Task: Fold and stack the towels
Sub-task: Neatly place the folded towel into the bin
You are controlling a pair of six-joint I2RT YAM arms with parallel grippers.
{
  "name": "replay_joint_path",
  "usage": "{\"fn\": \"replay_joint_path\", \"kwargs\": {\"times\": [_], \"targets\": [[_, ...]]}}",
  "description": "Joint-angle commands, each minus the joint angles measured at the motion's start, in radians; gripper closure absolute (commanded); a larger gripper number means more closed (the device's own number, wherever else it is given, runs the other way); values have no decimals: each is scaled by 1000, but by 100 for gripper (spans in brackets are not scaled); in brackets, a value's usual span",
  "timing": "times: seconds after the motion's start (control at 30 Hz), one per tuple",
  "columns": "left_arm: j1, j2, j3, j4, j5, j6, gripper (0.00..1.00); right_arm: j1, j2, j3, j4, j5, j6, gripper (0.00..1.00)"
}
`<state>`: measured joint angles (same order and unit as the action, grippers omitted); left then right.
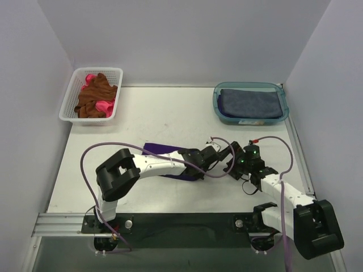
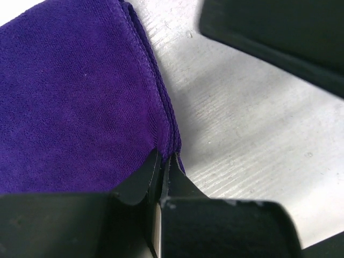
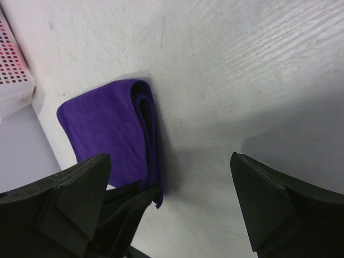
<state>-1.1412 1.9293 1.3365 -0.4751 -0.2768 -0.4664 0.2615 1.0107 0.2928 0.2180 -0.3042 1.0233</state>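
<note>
Purple towel [image 2: 70, 107] lies folded on the table [image 1: 170, 113], near the arms and slightly left of centre. Left gripper [image 2: 164, 161] pinches its layered edge, fingers pressed together. Right gripper [image 3: 169, 157] hovers just beside, fingers spread wide.

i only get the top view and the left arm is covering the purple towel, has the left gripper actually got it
observer: Yes. In the left wrist view the left gripper is shut, pinching the layered edge of the purple towel.
operator: is it folded or just lying flat
observer: Folded. The right wrist view shows it doubled over, with stacked layers along the side nearest that camera's centre.
operator: ok and the right gripper, anything in it
observer: Nothing. The right gripper is open, its fingers wide apart over the bare table just beside the towel.
</note>
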Motion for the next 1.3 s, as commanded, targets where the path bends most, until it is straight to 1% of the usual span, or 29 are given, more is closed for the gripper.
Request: {"fn": "replay_joint_path", "kwargs": {"times": [0.0,0.17,0.23,0.27,0.37,0.43,0.5,0.67,0.83,0.97,1.03,1.07,1.13,1.27], "targets": [[11,-75,-11,73,22,-8,100,8,93,-15,211,-64,103,0],[27,-87,-22,95,25,-23,100,67,209,-17,288,-72,142,0],[35,-93,-19,105,33,-32,100,93,256,-30,339,-58,167,0],[40,-93,-14,108,34,-31,100,125,270,-34,357,-35,194,1],[44,-93,-2,115,41,-35,100,191,333,-41,425,3,238,4],[46,-87,4,113,42,-37,100,212,385,-40,471,10,277,7],[49,-87,6,115,41,-40,100,219,426,-50,532,19,307,10],[55,-92,3,113,48,-40,100,222,489,-31,535,-10,294,13],[55,-104,-11,122,67,-38,100,222,589,-20,629,-82,313,17],[55,-116,-19,132,67,-40,100,222,623,-7,650,-102,316,19],[57,-115,-16,133,67,-41,100,222,629,-4,652,-102,313,23],[58,-115,-10,133,67,-41,100,222,631,-1,652,-99,310,28],[58,-104,-4,130,67,-41,100,220,629,2,650,-101,305,34],[57,-92,12,133,73,-46,100,222,618,11,636,-110,290,53]]}}
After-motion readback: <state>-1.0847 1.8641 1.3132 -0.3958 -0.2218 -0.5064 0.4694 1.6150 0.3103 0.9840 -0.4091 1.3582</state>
